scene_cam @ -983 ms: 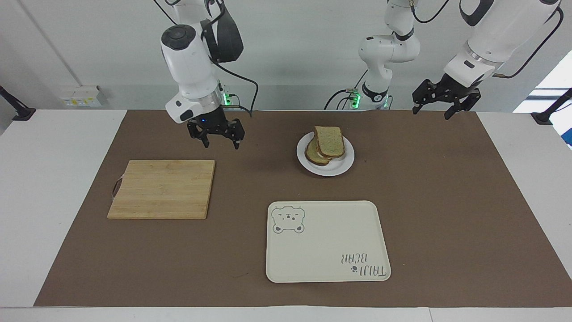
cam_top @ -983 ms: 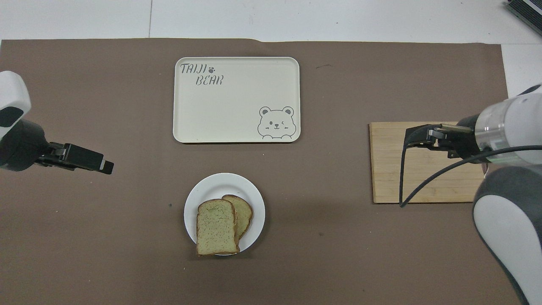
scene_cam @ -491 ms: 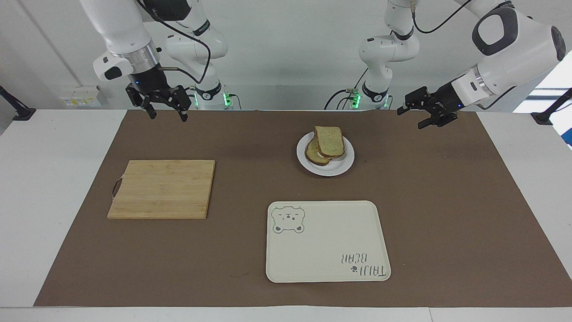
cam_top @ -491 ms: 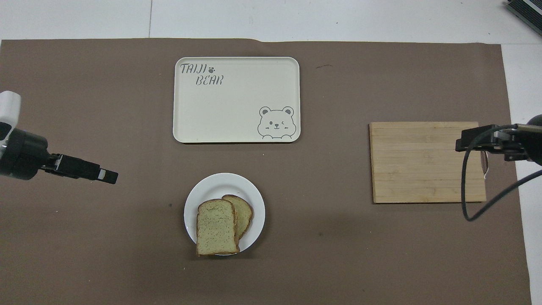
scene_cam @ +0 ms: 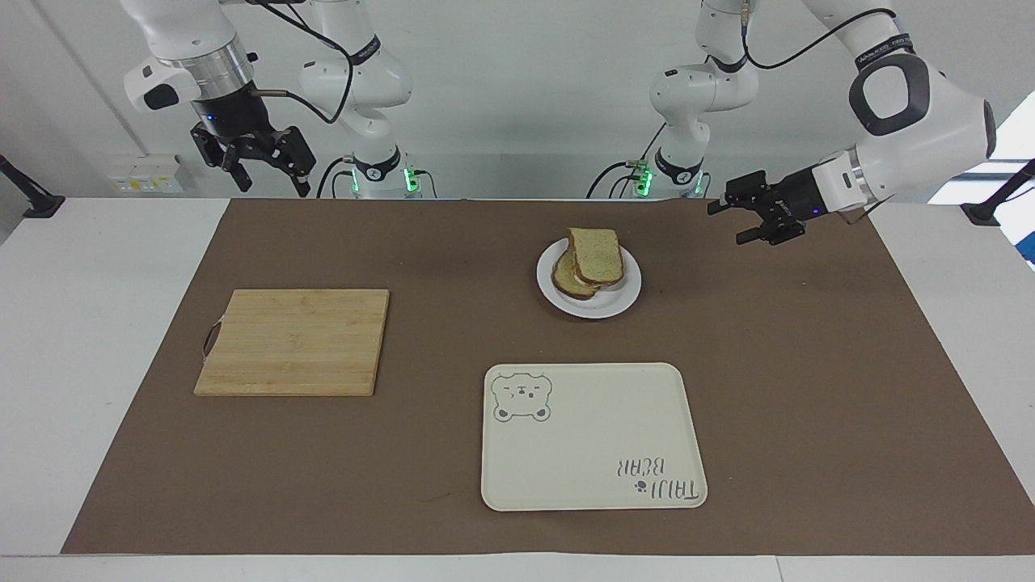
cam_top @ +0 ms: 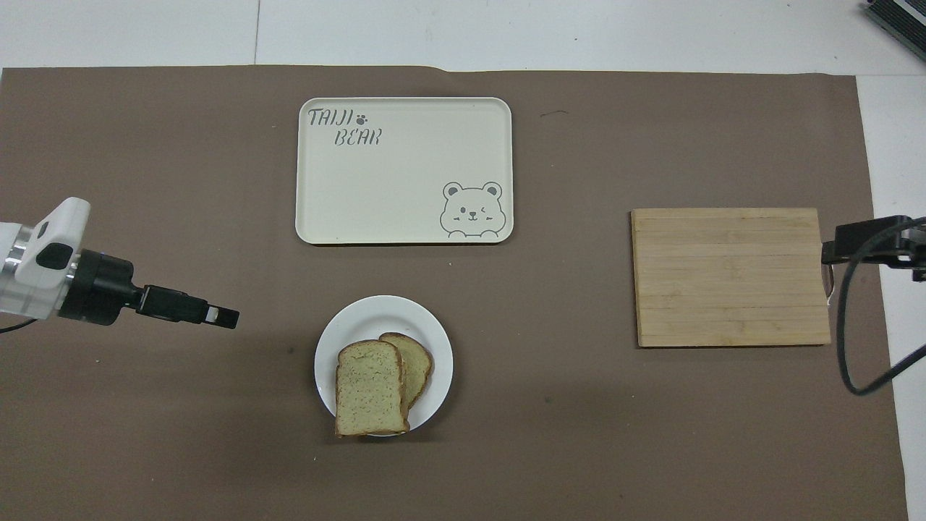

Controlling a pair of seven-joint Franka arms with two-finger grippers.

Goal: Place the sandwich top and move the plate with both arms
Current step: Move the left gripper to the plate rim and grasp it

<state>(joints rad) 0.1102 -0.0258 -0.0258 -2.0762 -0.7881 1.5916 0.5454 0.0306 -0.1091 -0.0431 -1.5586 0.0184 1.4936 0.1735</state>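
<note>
The plate sits on the brown mat, nearer to the robots than the bear-print tray and well apart from it. On the plate lies the sandwich top, a speckled slice with a brown crust, resting askew over a lower slice whose rounded end shows beside it; in the overhead view the top slice's flat base overhangs the plate's rim on the side nearer to the robots.

The left gripper hangs low over the mat beside the plate, toward the left arm's end of the table, slanting downward and pointing at the plate without touching it. Its fingers stand apart and hold nothing.

The right gripper is raised high, pointing down, well apart from the plate, above the table's edge toward the right arm's end. Its fingers are spread and empty.

The wooden cutting board lies flat on the mat, well apart from the plate toward the right arm's end, with nothing on it.
</note>
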